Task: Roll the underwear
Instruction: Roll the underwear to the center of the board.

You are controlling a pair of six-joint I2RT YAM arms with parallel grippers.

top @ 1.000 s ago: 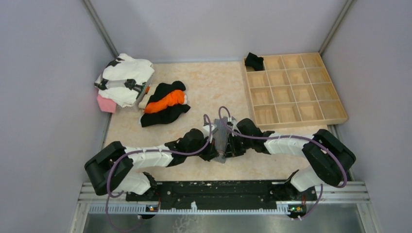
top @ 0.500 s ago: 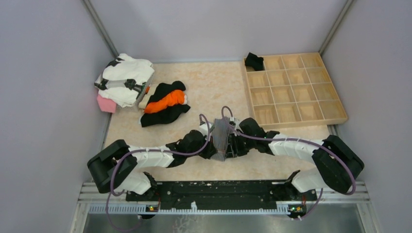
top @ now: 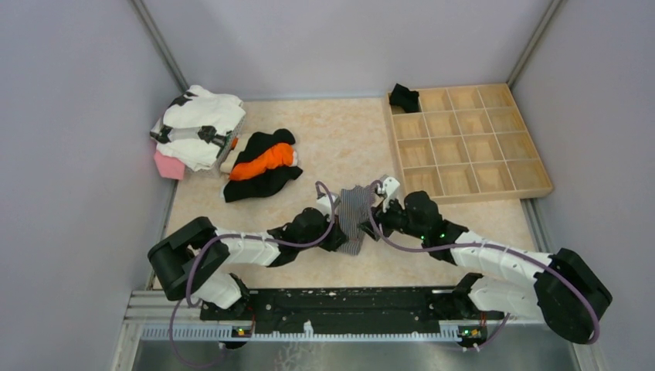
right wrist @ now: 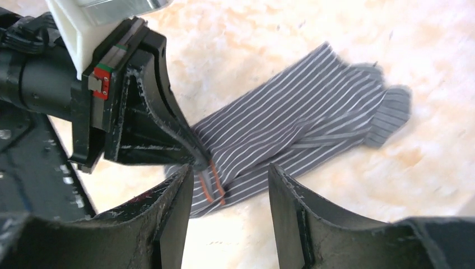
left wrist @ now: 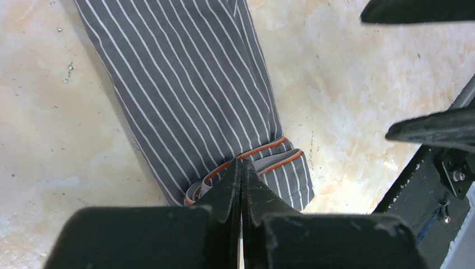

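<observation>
The grey striped underwear (top: pixel 355 216) lies stretched flat on the tabletop as a long narrow strip (left wrist: pixel 190 84), its orange-trimmed end folded over. My left gripper (left wrist: pixel 241 162) is shut, its tips pinched on that folded end, which the right wrist view also shows (right wrist: pixel 291 120). My right gripper (right wrist: pixel 229 171) is open, hovering just off the same end with nothing between its fingers (top: pixel 376 222). A black underwear piece (top: pixel 403 97) sits in the far left corner compartment of the wooden tray (top: pixel 533 188).
The gridded wooden tray takes up the right back of the table. A black and orange garment pile (top: pixel 263 166) lies left of centre, and a white bundle (top: pixel 199 124) with a pink block (top: pixel 168 165) sits at the far left. Grey walls enclose three sides.
My right gripper has opened, let go of the striped underwear and risen. The left gripper has stayed shut on the cloth, which now lies lower and slightly tilted.
</observation>
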